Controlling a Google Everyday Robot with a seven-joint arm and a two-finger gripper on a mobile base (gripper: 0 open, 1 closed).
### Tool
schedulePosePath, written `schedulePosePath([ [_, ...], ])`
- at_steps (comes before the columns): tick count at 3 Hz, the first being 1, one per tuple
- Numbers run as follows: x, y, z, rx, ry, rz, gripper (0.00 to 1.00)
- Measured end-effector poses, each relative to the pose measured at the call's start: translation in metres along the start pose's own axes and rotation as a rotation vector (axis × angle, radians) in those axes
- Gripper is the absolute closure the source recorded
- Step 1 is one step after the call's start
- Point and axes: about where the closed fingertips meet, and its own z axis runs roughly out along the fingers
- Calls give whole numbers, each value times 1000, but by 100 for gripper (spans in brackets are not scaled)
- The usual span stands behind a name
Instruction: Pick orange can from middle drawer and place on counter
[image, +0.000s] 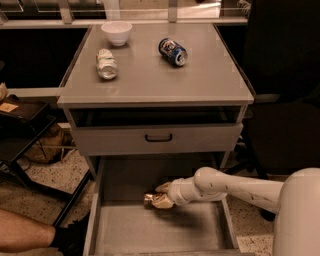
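Presently the step in hand is judged to be the grasp; the jaws, at the end of the white tubular robot arm (235, 187), sit low inside the wide shallow grey metal middle drawer (150, 232), toward its rear; they are still closing about the small shiny orange-gold metal drink can (159, 201), which lies on its side with its dark end to the left; whether the orange can rests on the drawer floor or hangs a little clear of it cannot be told.

Recommended handling: keep the grip firm, since the bumpy skin may slip; draw the load forward toward the open front before raising it; then rise past the lip and carry it over the large flat matte grey desk (165, 85); the near half shows bare surface and is judged the safest place to set down.

Obstructions: the closed grey upper drawer with a small black handle (115, 141) and the front edge above it overhang the grasp point; a straight vertical lift risks a strike.

Other items noted: a white-silver can (106, 63) and a blue can (173, 52), both on their sides, and a white bowl (117, 32), all on the far half, well apart from the load; a person's bare leg (25, 237) lies just beside the lower left corner.
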Motion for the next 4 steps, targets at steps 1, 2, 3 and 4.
schedulePosePath([
  [1,-6,3,-4,16,-6,-2,88],
  [2,-39,15,-35,62,-78,-69,100],
  [3,-91,32,-86,158,-129,-152,100],
  [4,-106,34,-97,175,-132,-177,100],
])
